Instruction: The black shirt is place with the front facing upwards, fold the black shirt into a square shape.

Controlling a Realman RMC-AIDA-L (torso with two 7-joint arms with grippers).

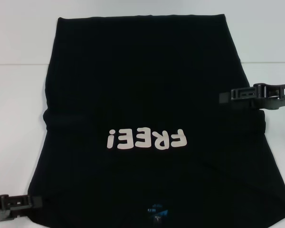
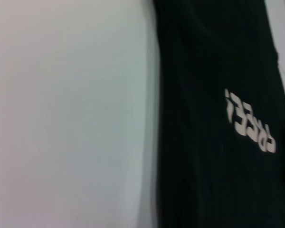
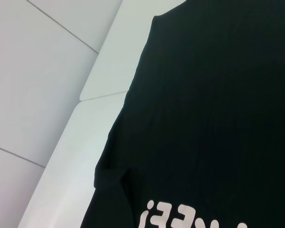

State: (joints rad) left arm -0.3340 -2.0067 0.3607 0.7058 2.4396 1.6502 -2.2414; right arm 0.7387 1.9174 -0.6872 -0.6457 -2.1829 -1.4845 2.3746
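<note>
The black shirt point(image 1: 147, 85) lies spread flat on the white table point(image 1: 19, 71), front up. Its pale "FREE!" lettering point(image 1: 147, 139) reads upside down, and the small blue neck label point(image 1: 156, 211) is at the near edge; the hem is at the far side. My left gripper point(image 1: 33, 202) is at the shirt's near left corner, right at the cloth's edge. My right gripper point(image 1: 223, 97) reaches in over the shirt's right edge at mid-length. The left wrist view shows the shirt point(image 2: 204, 180) with its lettering point(image 2: 249, 121); the right wrist view shows the shirt point(image 3: 218, 95) and part of the lettering point(image 3: 190, 219).
White table surface point(image 2: 61, 118) borders the shirt on the left, right and far sides. A thin seam point(image 1: 270, 62) runs across the table behind my right gripper. The table's left edge point(image 3: 92, 97) shows in the right wrist view, with pale panels beyond.
</note>
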